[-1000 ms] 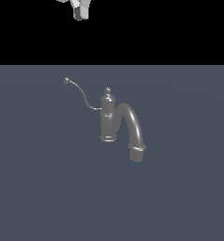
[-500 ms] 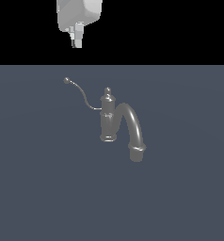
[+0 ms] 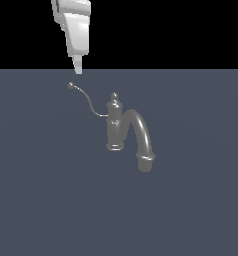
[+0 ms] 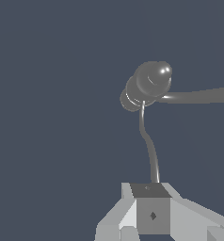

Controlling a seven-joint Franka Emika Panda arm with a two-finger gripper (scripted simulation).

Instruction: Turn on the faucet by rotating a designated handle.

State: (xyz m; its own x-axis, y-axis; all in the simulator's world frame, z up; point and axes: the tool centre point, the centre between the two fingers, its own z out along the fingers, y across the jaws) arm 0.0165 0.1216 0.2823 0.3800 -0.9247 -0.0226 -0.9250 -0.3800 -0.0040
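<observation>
A thin, curved, wire-like grey handle [image 3: 86,100] ends in a small ball tip, which lies toward the far edge of the dark blue-grey worktop [image 3: 191,215] and toward the exterior view's left. From that tip the handle sweeps down and across to join the upright ribbed column of a grey metallic faucet [image 3: 115,125], which stands near the middle of the worktop. A small finial tops the column, and a thick arched spout [image 3: 141,136] curves away from it toward the exterior view's right and the near edge, ending in a collar. In the wrist view, the faucet [image 4: 147,84] is seen from above, with the handle [image 4: 150,150] running from it toward the camera until its end disappears behind the claw. A white robot arm [image 3: 76,27] comes down from above, and its claw [image 3: 78,67] points downward with its tip just above the handle's ball tip; a small gap shows between them in the exterior view, so no contact is visible. In the wrist view, the claw [image 4: 150,209] shows pale grey fingers [image 4: 118,219] drawn together around a dark block, clenched with no gap between them and nothing gripped.
</observation>
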